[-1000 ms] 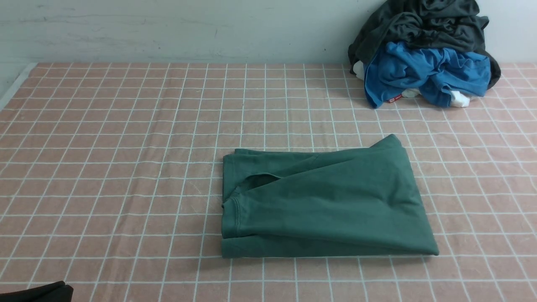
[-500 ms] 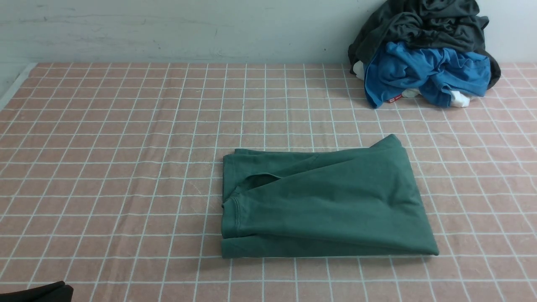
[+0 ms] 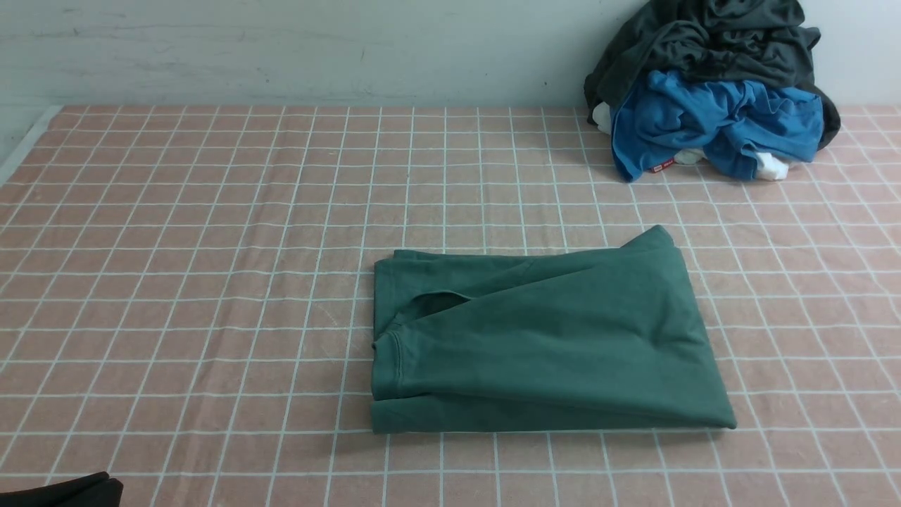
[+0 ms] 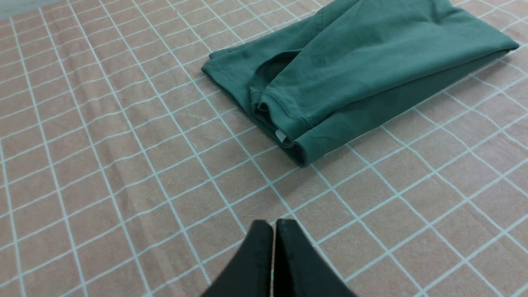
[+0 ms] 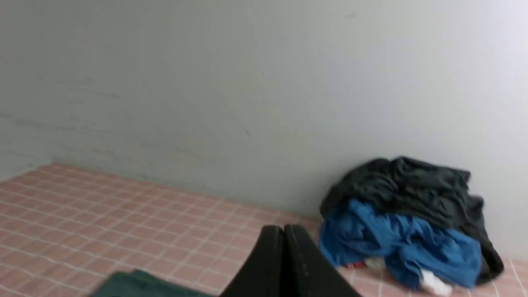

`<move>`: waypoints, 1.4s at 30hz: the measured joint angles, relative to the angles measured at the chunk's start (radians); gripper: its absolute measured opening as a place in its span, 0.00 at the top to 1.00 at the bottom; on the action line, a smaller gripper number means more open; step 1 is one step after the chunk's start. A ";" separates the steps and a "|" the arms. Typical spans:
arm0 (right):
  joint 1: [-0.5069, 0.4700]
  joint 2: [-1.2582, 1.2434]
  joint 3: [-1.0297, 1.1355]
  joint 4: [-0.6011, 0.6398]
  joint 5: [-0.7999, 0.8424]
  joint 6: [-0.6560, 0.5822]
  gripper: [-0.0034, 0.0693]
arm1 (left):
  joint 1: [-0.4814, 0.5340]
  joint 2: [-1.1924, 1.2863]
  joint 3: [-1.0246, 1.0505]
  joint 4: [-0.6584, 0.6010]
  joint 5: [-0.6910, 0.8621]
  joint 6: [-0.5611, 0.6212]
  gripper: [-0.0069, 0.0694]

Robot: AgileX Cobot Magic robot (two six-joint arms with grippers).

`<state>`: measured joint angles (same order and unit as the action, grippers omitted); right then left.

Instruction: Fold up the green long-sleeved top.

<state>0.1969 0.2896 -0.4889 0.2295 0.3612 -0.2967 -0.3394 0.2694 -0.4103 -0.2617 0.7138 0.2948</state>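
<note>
A counter [image 3: 176, 232] covered in a pink cloth ruled with a white grid fills the front view, its far edge meeting a pale grey-white wall [image 3: 317, 49] with faint scuffs. The green long-sleeved top [image 3: 542, 345] lies folded into a flat, roughly rectangular bundle on the counter, on the near side of the pile of clothes and well apart from it. Its neckline opening shows toward its left end, and a small white label peeks from the layers there in the left wrist view [image 4: 281, 135]. The pile sits in the far right corner against the wall: a dark charcoal-grey garment [image 3: 711, 42] heaped over a bright blue garment [image 3: 711, 120], with bits of white fabric [image 3: 771, 167] showing at the base.

The left fingers [image 4: 273, 231] are pressed together, tip against tip, with nothing between them. They hang over bare grid cloth near the top's neckline end, apart from the fabric. The right fingers [image 5: 284, 235] are likewise pressed together and carry nothing, pointing toward the wall with the pile beyond them and an edge of the top just showing below [image 5: 136, 284].
</note>
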 joint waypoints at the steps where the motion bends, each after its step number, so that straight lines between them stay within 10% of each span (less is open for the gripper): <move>1: -0.023 -0.017 0.058 -0.053 -0.015 0.067 0.97 | 0.000 0.000 0.000 0.000 0.000 0.000 0.92; 11: -0.233 -0.237 0.481 -0.364 -0.062 0.488 0.97 | 0.000 0.000 0.000 0.000 0.000 0.000 0.92; 42: -0.241 -0.299 0.513 -0.284 -0.004 0.316 0.97 | 0.000 0.000 0.000 0.000 0.001 0.000 0.92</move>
<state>-0.0442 -0.0096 0.0240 -0.0547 0.3577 0.0193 -0.3394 0.2694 -0.4103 -0.2617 0.7150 0.2948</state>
